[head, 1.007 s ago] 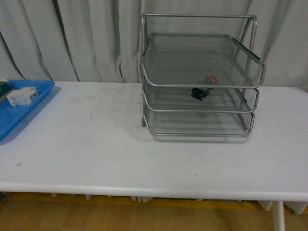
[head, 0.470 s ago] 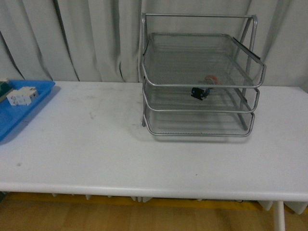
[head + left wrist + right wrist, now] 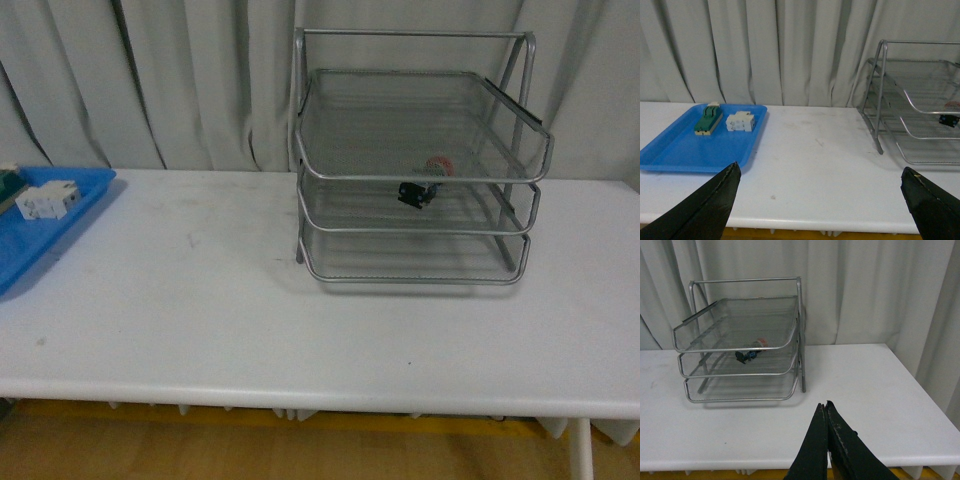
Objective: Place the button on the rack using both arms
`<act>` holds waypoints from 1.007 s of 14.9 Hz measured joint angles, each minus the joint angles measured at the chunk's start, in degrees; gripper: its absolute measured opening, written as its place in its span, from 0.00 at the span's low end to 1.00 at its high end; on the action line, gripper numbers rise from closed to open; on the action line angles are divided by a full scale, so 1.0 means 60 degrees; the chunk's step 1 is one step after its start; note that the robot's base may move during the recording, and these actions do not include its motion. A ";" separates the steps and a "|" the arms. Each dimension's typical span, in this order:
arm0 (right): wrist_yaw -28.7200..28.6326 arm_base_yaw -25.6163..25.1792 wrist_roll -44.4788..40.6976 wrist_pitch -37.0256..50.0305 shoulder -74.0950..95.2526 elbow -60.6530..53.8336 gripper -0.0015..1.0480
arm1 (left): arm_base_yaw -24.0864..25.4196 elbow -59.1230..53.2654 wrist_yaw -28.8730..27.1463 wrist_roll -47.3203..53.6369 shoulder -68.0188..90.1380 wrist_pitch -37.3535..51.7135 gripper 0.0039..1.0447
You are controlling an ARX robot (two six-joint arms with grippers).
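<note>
The button (image 3: 420, 186) lies on its side in the middle tier of the silver wire rack (image 3: 420, 160), red cap toward the back, dark body toward the front. It shows again in the right wrist view as the button (image 3: 751, 352) inside the rack (image 3: 740, 340), and at the edge of the left wrist view as the button (image 3: 949, 118) in the rack (image 3: 910, 105). My left gripper (image 3: 820, 172) is open and empty, held level in front of the table's near edge. My right gripper (image 3: 824, 406) is shut on nothing, well short of the rack. Neither arm appears in the front view.
A blue tray (image 3: 685, 145) at the table's left holds a green-and-cream switch (image 3: 707, 120) and a white blocky component (image 3: 740, 121); the tray (image 3: 40, 235) also shows in the front view. The white table (image 3: 250, 310) ends close behind the rack at grey curtains.
</note>
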 joint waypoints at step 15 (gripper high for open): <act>0.0000 0.0000 -0.0022 0.0000 0.0000 0.0000 0.94 | 0.0000 0.0000 0.0004 0.0000 0.0000 -0.0004 0.94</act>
